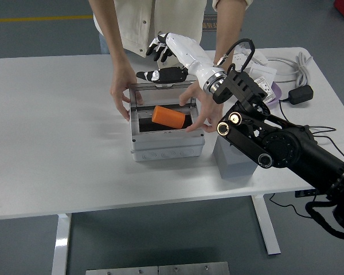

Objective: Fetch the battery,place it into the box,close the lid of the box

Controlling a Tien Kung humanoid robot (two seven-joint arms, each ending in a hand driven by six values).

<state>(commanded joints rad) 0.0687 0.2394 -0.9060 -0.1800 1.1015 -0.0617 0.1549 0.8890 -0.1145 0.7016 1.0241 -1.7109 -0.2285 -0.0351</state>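
You see the orange battery (169, 117) lying on its side inside the open grey box (167, 146), its long axis running from upper left to lower right across the picture, tilted a little so the right end sits lower and nearer the box's right wall. The box stands on the white table (57, 126) near the middle, and the battery is the only loose thing you can make out in it (the inside is dark, so smaller items would be hard to spot). The lid (160, 91) is up at the box's far edge. Your right hand (160, 60) hangs above and behind the box, over the far rim, with its white forearm sloping down to the black arm that comes in from the right; the dark fingers (158, 51) are spread loosely and grip nothing, and the thumb reaches out over the lid's edge. Your left arm does not show. The person at the far side has one hand (124, 94) pressed against the box's left wall and the other hand (202, 112) on its right rim, fingers reaching toward the battery. On the far right of the table lie a white power strip (258, 57), a purple dish (266, 97) with small packets, and a black adapter (301, 94) with its cable.
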